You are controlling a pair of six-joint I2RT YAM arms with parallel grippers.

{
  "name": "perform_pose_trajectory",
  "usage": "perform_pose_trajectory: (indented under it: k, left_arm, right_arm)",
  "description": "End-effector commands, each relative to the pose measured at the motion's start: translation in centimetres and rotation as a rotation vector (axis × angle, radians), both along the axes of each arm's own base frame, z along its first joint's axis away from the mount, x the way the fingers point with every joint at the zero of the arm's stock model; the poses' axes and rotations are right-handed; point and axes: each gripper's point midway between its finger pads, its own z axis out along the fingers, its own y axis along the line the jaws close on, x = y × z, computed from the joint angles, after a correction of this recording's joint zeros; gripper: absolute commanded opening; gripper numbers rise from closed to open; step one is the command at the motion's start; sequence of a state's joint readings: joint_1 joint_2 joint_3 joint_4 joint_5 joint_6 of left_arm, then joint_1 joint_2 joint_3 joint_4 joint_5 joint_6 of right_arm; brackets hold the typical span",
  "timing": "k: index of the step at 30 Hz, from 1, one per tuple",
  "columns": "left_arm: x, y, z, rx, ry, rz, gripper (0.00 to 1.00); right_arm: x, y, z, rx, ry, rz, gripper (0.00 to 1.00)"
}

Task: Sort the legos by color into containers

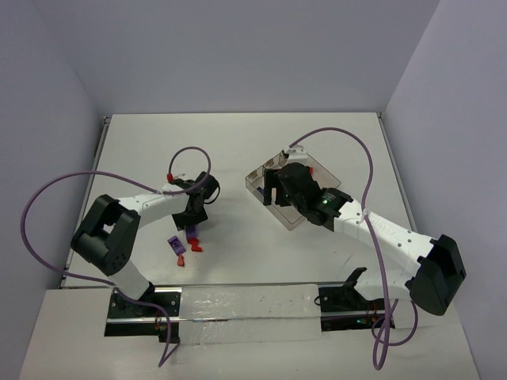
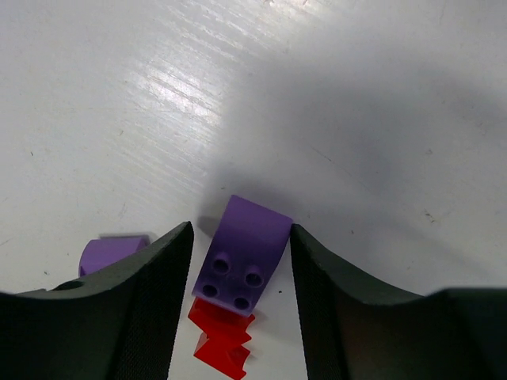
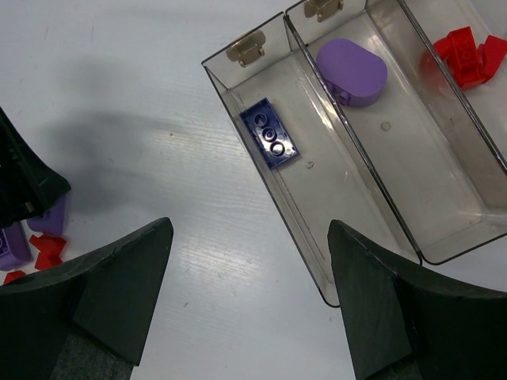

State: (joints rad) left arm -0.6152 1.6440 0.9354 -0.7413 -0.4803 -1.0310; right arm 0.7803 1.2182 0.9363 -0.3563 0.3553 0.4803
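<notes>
My left gripper (image 2: 240,229) is open and low over the table, its jaws straddling a purple lego (image 2: 242,253); the right finger touches it and a small gap shows on the left. A red lego (image 2: 222,336) lies just in front of it, and another purple lego (image 2: 111,253) lies outside the left finger. In the top view this gripper (image 1: 192,218) sits over the loose legos (image 1: 182,249). My right gripper (image 3: 249,226) is open and empty above bare table beside the clear tray (image 3: 267,186). The tray holds a dark blue lego (image 3: 271,133), a lilac rounded lego (image 3: 352,71) and red legos (image 3: 467,55).
The tray (image 1: 257,178) lies right of centre under my right wrist. Purple cables loop over both arms. Grey walls stand on three sides of the white table. A shiny bar runs along the near edge (image 1: 238,305).
</notes>
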Motion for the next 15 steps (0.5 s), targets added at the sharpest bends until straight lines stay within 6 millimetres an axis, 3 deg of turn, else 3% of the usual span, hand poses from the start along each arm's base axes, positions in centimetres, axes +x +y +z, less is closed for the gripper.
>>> perform_pose_trajectory:
  k: [1,6,10,15]
  left_arm:
    - [-1.1,1.2,-1.3,0.019,0.054,0.002,0.55]
    - [-0.8,0.7,-1.1,-0.022,0.042,-0.01,0.45]
    - [-0.3,0.3,-0.6,-0.042,0.025,-0.011,0.32]
    - [1.3,0.3,0.7,-0.021,-0.02,0.0,0.3]
  right_arm:
    - [0.7,0.3,2.8,0.047,-0.057,-0.02,0.87]
    - [0.7,0.4,2.8,0.044,-0.058,-0.018,0.87]
    - [0.7,0.4,2.7,0.044,-0.054,-0.019,0.87]
    - [0.7,0.3,2.7,0.038,-0.056,-0.022,0.87]
